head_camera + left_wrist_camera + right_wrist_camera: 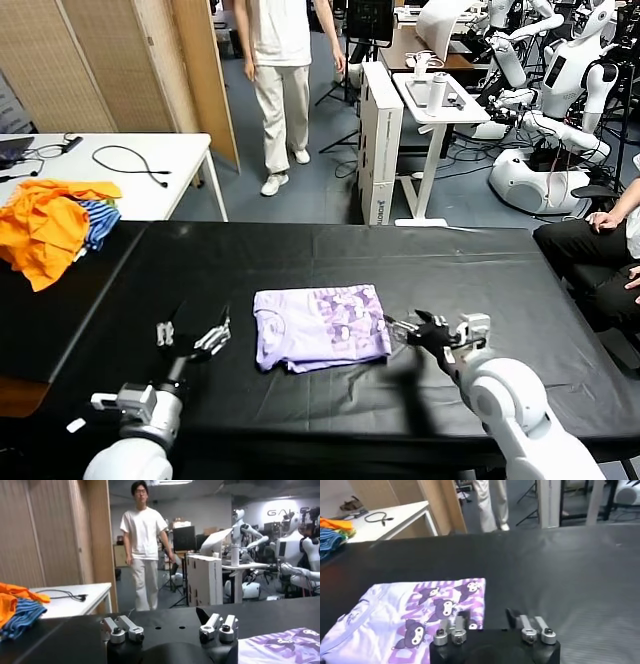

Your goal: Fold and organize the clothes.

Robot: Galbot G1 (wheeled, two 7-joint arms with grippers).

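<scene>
Folded shirt (320, 326) lies mid-table (480, 270), print up. Right gripper (408, 330) hangs spread at its right edge, holding nothing, likely just a release. Left gripper (192, 338) waits spread, well left.

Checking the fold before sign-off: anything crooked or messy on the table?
Mostly fine. The lavender T-shirt lies folded flat on the black table, its lower edge slightly slanted. The orange garments are heaped loosely at the far left.
</scene>
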